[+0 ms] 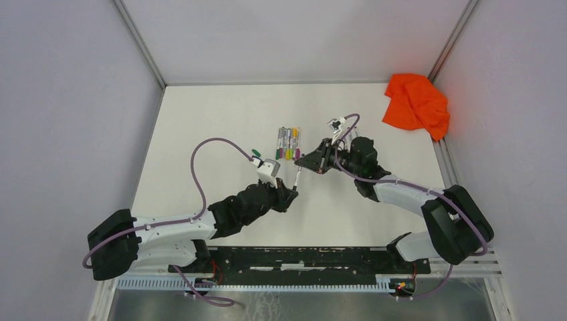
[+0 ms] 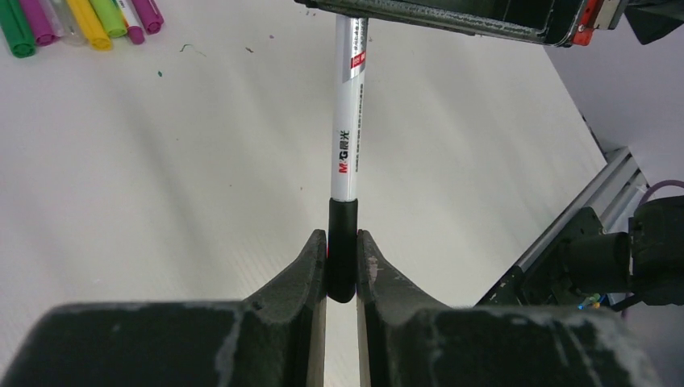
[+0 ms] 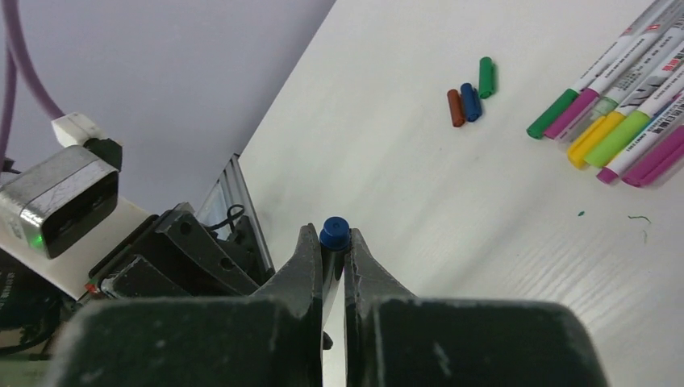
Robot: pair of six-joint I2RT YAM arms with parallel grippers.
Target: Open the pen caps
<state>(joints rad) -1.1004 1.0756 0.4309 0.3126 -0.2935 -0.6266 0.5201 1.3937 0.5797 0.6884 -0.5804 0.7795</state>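
Observation:
One pen [image 2: 348, 121] with a white barrel hangs in the air between both grippers. My left gripper [image 2: 342, 243] [image 1: 293, 190] is shut on its black end, which looks like a cap [image 2: 342, 242]. My right gripper [image 3: 327, 242] [image 1: 305, 161] is shut on the barrel just below the blue end plug [image 3: 334, 232]. Three loose pen caps, brown [image 3: 456, 108], blue [image 3: 469, 102] and green [image 3: 485, 77], lie together on the table. Several more capped pens [image 1: 288, 142] [image 3: 621, 121] [image 2: 81, 20] lie in a row at the table's middle.
A crumpled orange cloth [image 1: 416, 103] sits in the back right corner. Grey walls close in the white table [image 1: 214, 114] on three sides. A metal rail [image 1: 301, 257] runs along the near edge.

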